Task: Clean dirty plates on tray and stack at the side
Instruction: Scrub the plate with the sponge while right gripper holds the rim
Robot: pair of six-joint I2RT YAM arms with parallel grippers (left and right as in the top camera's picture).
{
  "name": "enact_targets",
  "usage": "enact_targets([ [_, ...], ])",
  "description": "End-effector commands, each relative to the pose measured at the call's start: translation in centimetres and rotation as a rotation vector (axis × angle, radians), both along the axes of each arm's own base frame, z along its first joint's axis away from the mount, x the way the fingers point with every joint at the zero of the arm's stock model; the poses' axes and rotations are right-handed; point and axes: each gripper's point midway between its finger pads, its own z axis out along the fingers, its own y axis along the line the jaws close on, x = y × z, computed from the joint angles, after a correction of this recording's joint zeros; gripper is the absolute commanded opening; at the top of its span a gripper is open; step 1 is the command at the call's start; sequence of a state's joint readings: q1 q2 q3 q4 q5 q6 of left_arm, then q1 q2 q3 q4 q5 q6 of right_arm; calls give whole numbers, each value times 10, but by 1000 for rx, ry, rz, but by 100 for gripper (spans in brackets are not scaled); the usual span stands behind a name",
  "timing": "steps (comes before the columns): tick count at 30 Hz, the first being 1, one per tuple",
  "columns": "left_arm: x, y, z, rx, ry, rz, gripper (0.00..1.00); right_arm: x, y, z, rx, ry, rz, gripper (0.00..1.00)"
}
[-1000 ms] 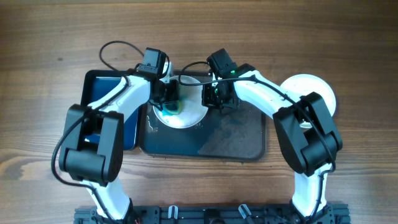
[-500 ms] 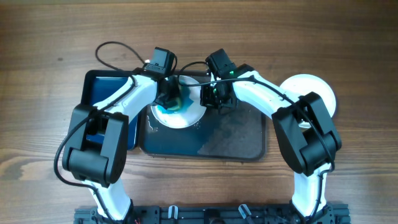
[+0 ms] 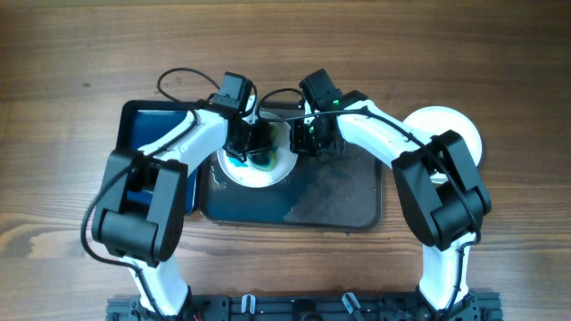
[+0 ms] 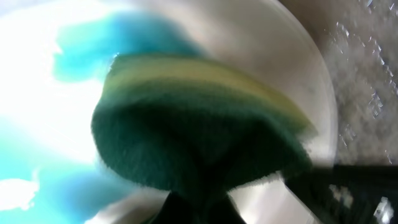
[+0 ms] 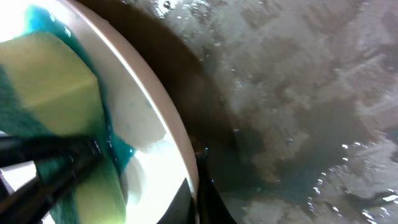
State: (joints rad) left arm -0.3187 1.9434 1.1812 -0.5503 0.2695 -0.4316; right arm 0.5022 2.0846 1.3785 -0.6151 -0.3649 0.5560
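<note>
Left gripper [image 3: 252, 141] is clamped on a green-and-yellow sponge [image 4: 199, 143], pressing it onto the plate [image 3: 257, 176] at the left end of the tray [image 3: 343, 207], with blue smears all over it. Right gripper [image 3: 302, 141] is pinched tight on that plate's right rim. The other plate [image 3: 466, 132] sits on the table [image 3: 71, 53], just right of the tray.

Sponge [image 4: 199, 137] on plate [image 3: 272, 172] in tray [image 3: 343, 201]; another plate [image 3: 443, 120] right.
</note>
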Motion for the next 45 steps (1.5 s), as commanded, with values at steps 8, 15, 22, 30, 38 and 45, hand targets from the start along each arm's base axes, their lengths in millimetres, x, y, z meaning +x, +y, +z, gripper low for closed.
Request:
enact_targets([
  [8,-38,57,-30,312,181,353,4,1,2,-6,3,12,8,4],
  [15,-66,-69,1,-247,168,-264,4,1,3,-6,5,11,6,4],
  [22,-2,-19,-3,-106,14,-73,4,1,3,-6,5,10,6,4],
  [30,20,141,-12,401,13,643,4,0,2,-6,3,10,13,4],
  [38,-46,35,-9,1,336,224,4,1,3,-6,8,8,15,4],
  [45,-64,-66,39,-468,305,-166,4,0,4,-5,14,12,17,4],
])
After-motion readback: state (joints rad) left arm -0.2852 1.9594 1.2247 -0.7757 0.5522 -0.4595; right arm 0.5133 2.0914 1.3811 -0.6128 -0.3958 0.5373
